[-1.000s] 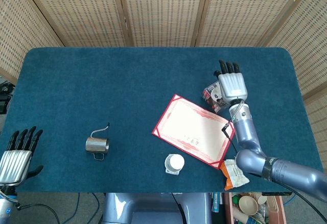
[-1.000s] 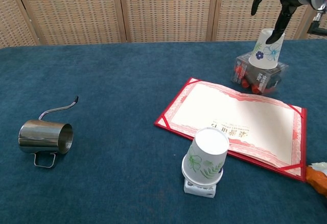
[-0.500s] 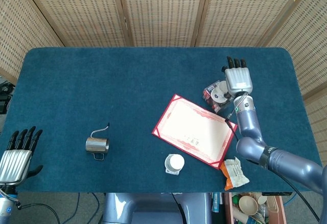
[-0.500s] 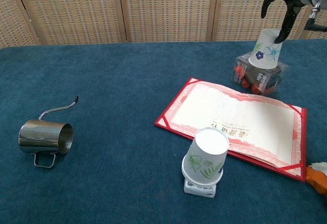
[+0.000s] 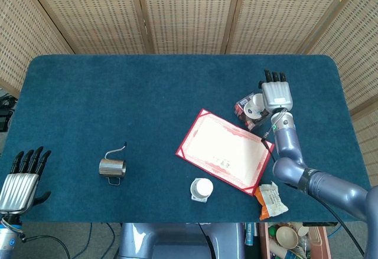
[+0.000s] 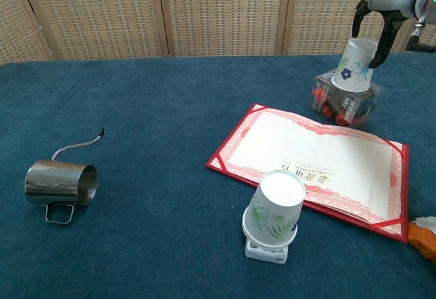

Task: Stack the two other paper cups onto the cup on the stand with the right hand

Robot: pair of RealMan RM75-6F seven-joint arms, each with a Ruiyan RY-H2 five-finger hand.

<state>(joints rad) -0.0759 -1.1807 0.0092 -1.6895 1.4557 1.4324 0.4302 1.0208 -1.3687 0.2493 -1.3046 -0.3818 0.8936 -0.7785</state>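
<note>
Reach step, I'd say: right hand [image 6: 372, 23] hovers with fingers apart, empty, just right of the upturned blue-flowered white paper cup [image 6: 355, 65] on the clear plastic box [image 6: 346, 101]; next, lower, clamp, lift toward the green-leafed stand cup [image 6: 275, 210].

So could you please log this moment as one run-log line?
right hand: fingers open beside blue-flower cup on clear box | left hand: open, idle | green-leaf cup: on stand
</note>
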